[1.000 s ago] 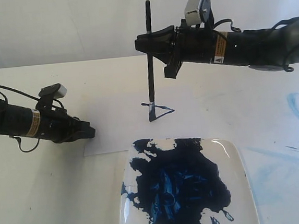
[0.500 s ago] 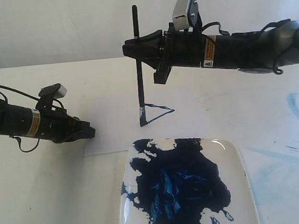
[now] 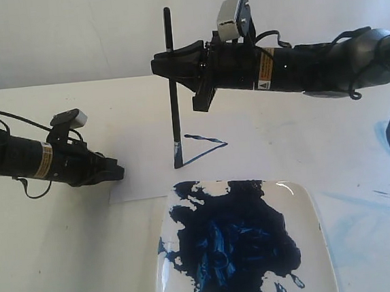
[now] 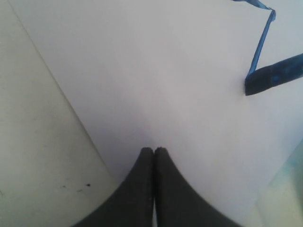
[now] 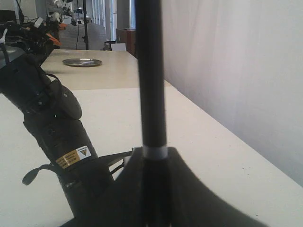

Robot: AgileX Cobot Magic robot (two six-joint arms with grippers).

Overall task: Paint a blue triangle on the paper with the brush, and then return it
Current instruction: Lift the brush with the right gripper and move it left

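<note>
The brush is gripped upright by the right gripper (tip at the triangle corner); the left gripper is held closed on nothing.

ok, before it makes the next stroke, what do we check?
1. Right claw grip on the brush: ok, shut on the handle, brush upright.
2. Brush touching the paper: ok, tip down at the lower stroke's end.
3. Blue triangle closed: not ok, two strokes meet at the right point, no left side visible.
4. Left claw out of the stroke path: ok, shut, at the paper's left edge, apart from the lines.
5. Left claw pressing the paper: cannot tell.
6. Plate clear of the brush: ok, apart from it.
</note>
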